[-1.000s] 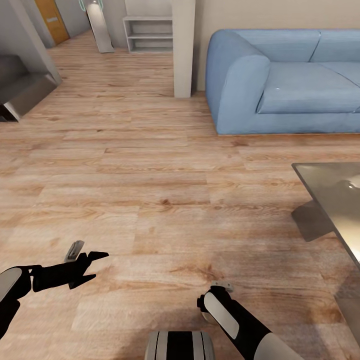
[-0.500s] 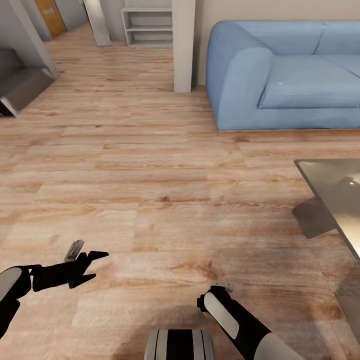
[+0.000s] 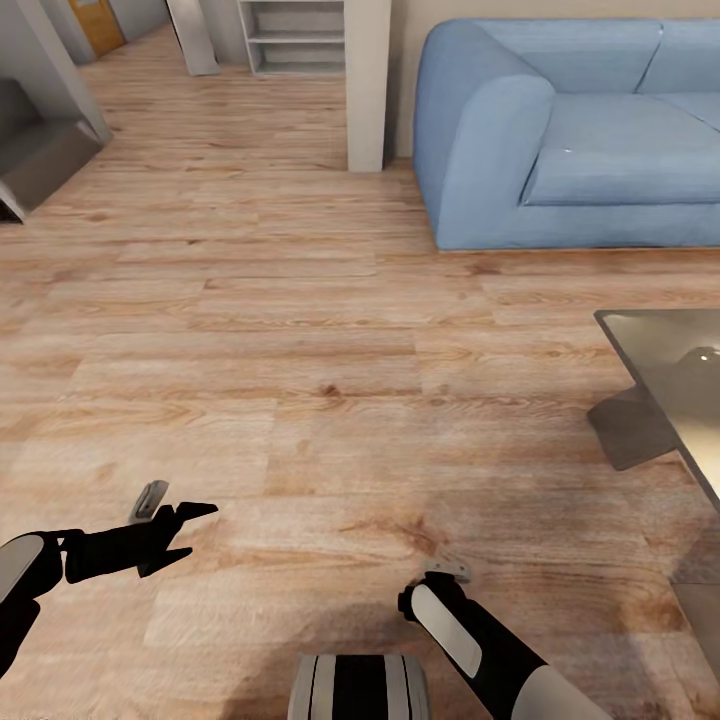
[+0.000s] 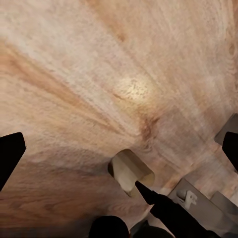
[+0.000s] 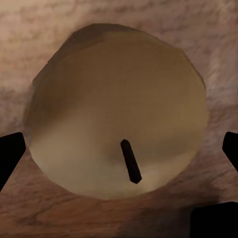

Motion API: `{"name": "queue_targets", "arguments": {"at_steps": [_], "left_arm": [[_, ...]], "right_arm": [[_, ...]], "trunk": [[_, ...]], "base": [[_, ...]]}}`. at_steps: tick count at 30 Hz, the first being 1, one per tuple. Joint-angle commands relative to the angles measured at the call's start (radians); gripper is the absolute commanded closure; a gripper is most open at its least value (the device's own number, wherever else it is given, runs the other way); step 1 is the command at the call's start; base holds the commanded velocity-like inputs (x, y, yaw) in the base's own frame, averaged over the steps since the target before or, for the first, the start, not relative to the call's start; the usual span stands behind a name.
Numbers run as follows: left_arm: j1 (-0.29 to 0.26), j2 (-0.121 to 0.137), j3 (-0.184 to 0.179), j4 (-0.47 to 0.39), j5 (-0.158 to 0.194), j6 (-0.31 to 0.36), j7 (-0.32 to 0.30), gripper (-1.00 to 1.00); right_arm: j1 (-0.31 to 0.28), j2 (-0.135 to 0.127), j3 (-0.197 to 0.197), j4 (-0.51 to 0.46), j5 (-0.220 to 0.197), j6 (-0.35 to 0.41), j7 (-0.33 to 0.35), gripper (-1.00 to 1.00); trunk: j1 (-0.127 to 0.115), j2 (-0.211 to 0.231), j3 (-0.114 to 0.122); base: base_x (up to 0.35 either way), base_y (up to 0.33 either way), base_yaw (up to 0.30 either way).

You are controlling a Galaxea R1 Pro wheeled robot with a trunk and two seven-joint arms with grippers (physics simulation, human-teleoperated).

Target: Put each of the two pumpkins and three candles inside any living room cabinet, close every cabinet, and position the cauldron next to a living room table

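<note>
One blue sofa (image 3: pixel 580 130) is sitting against the far wall, and one glass-topped table (image 3: pixel 672 385) is showing at the edge of the room. One pale pillar (image 3: pixel 367 85) is standing beside the sofa, with one grey shelf unit (image 3: pixel 295 38) showing behind it. One orange door (image 3: pixel 97 22) is showing in the far corner. Two arms are reaching over the wood floor (image 3: pixel 300 380), each ending in one gripper: the left gripper (image 3: pixel 185 530) and the right gripper (image 3: pixel 447 572). One cream candle (image 5: pixel 116 111) with one dark wick is showing under the right wrist camera.
</note>
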Motion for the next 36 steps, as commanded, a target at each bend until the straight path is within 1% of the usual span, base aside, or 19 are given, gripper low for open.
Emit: {"name": "queue_targets", "arguments": {"at_steps": [1, 13, 16, 20, 24, 25, 31, 36], "left_arm": [[0.000, 0.000, 0.001, -0.001, 0.011, 0.002, 0.010, -1.00], [0.000, -0.001, 0.001, -0.001, 0.011, 0.002, 0.010, -1.00], [0.000, -0.001, 0.001, -0.001, 0.011, 0.002, 0.010, -1.00], [0.000, 0.000, 0.001, -0.001, 0.011, 0.002, 0.010, -1.00], [0.000, 0.000, 0.001, -0.001, 0.011, 0.002, 0.011, -1.00], [0.000, 0.000, 0.001, -0.001, 0.011, 0.002, 0.011, -1.00], [0.000, 0.000, 0.001, -0.001, 0.011, 0.002, 0.010, -1.00], [0.000, 0.000, 0.001, -0.001, 0.011, 0.002, 0.011, -1.00]], "right_arm": [[-0.001, -0.001, 0.003, -0.001, -0.005, 0.003, -0.007, -1.00], [-0.001, -0.001, 0.004, 0.000, -0.004, -0.001, -0.006, -1.00], [-0.001, -0.001, 0.004, 0.000, -0.004, -0.011, -0.006, -1.00], [-0.001, -0.001, 0.006, 0.000, -0.004, -0.018, -0.004, -1.00], [-0.001, -0.001, 0.008, 0.000, -0.005, -0.020, 0.012, -1.00], [-0.001, -0.001, 0.009, 0.000, -0.004, -0.020, 0.015, 1.00], [-0.001, -0.001, 0.007, 0.002, 0.030, -0.019, 0.021, 1.00], [-0.001, -0.001, 0.007, 0.002, 0.033, -0.019, 0.022, 1.00]], "trunk": [[0.000, 0.000, -0.001], [0.000, 0.000, -0.001], [0.001, -0.001, -0.012], [0.001, -0.001, -0.012], [0.001, -0.001, -0.012], [0.001, -0.001, -0.012], [0.001, -0.001, -0.012], [0.001, -0.001, -0.012]], "base": [[0.000, 0.000, 0.000], [0.000, 0.000, 0.000], [0.000, 0.000, 0.000], [0.000, 0.000, 0.000], [0.000, 0.000, 0.000], [0.000, 0.000, 0.000], [0.000, 0.000, 0.000], [0.000, 0.000, 0.000]]}}
